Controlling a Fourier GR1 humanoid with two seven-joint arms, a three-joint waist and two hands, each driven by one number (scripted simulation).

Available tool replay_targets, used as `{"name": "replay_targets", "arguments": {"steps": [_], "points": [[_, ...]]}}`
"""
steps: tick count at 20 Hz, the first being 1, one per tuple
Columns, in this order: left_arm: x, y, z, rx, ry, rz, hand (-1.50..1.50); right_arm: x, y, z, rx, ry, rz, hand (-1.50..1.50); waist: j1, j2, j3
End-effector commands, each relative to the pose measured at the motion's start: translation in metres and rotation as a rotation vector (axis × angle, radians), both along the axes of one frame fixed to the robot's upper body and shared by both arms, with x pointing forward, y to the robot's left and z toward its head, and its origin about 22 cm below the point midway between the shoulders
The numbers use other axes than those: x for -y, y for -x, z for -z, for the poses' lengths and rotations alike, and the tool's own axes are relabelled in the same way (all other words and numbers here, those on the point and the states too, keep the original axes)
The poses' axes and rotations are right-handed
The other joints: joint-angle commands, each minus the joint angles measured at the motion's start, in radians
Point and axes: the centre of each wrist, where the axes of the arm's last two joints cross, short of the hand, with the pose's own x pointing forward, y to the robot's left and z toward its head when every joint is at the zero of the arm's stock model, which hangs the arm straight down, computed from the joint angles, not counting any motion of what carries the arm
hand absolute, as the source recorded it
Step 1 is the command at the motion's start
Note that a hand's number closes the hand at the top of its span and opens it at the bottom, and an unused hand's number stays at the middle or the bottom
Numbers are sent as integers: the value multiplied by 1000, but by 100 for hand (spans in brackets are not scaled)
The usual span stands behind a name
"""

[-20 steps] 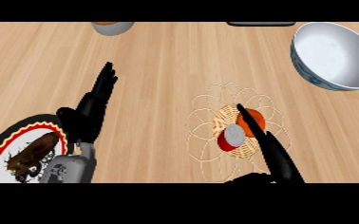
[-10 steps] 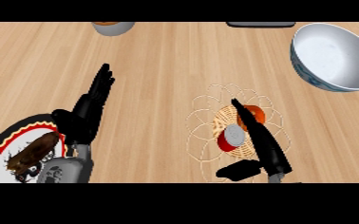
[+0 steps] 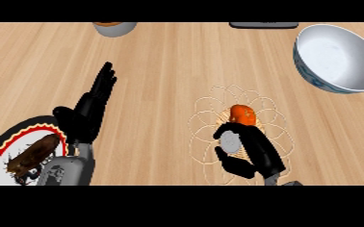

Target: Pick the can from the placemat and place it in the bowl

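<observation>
Can (image 3: 239,125): red with a grey end, lying on the woven placemat (image 3: 274,120), lower centre-right of the wooden table (image 3: 177,62). Right hand (image 3: 250,150): fingers curled round the can's near end. Left hand (image 3: 89,108): resting at lower left, fingers straight, holding nothing, beside a red-rimmed plate (image 3: 14,137). Bowl (image 3: 334,60): white inside, blue-patterned outside, upper right, well apart from the can.

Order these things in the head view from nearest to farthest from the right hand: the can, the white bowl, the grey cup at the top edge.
From the right hand:
1. The can, on the placemat, inside the hand's curled fingers.
2. The white bowl, up at the right edge.
3. The grey cup, far across at the top left.
</observation>
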Motion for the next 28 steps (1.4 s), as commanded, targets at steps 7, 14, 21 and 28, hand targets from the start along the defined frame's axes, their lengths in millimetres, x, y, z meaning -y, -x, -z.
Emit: {"name": "replay_targets", "arguments": {"steps": [7, 14, 21, 28], "points": [[-4, 17, 4, 5, -10, 4, 0, -11, 17, 30, -18, -79, -52, 150, 3, 12, 8], [3, 1, -3, 4, 9, 30, 0, 13, -83, -46, 173, -227, 434, 150, 15, 17, 9], [2, 0, -3, 2, -24, 7, 0, 3, -97, -102, 497, -168, 450, 150, 0, 11, 8], [-4, 8, -10, -10, -8, 13, 0, -11, -93, -181, 582, -35, 551, 150, 0, 8, 8]]}}
